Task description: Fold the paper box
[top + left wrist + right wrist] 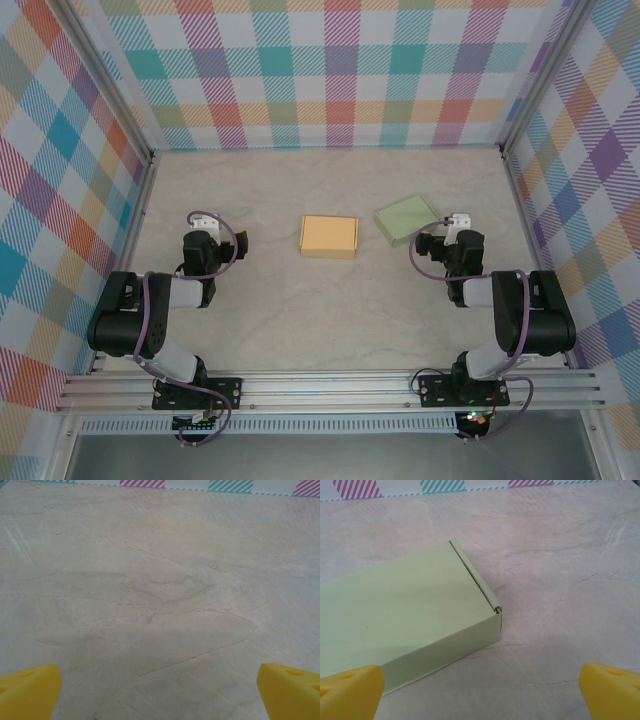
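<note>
Top external view: an orange paper box (pixel 328 237) lies closed near the middle of the table (pixel 300 320). A green paper box (pixel 408 218) sits at an angle toward the right edge, just ahead of the right gripper (pixel 480 692), whose yellow fingertips (pixel 350 687) stand wide apart, holding nothing. The left gripper (pixel 160 692), equally spread and empty, hangs over bare table near the left edge.

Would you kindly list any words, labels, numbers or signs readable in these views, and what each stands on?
There are none to read. The orange box and the green box have plain faces with no print; the table and the checked walls carry only pattern.
</note>
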Motion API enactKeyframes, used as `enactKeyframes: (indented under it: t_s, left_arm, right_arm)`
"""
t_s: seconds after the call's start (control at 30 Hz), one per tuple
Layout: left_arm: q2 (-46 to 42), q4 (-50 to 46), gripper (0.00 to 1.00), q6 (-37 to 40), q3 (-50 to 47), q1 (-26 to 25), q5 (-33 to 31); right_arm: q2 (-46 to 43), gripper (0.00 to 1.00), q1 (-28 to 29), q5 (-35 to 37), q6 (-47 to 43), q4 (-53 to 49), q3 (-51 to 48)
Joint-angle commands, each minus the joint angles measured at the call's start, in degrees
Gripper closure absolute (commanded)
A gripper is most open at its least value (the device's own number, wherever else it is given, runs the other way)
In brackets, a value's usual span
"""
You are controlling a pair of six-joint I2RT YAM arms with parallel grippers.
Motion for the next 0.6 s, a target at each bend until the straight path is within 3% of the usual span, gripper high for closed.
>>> enactKeyframes:
  t_s: [0.0, 0.57]
  left_arm:
    - [0.26, -0.38, 0.00, -0.66, 0.02, 0.45, 0.96]
    - [0.20, -0.48, 0.00, -0.61, 0.10, 0.25, 0.65]
  right_arm:
    - [-0.58, 0.00, -0.12, -1.19, 0.72, 1.19, 0.85]
    - [-0.59, 0.00, -0.12, -1.07, 0.74, 1.24, 0.85]
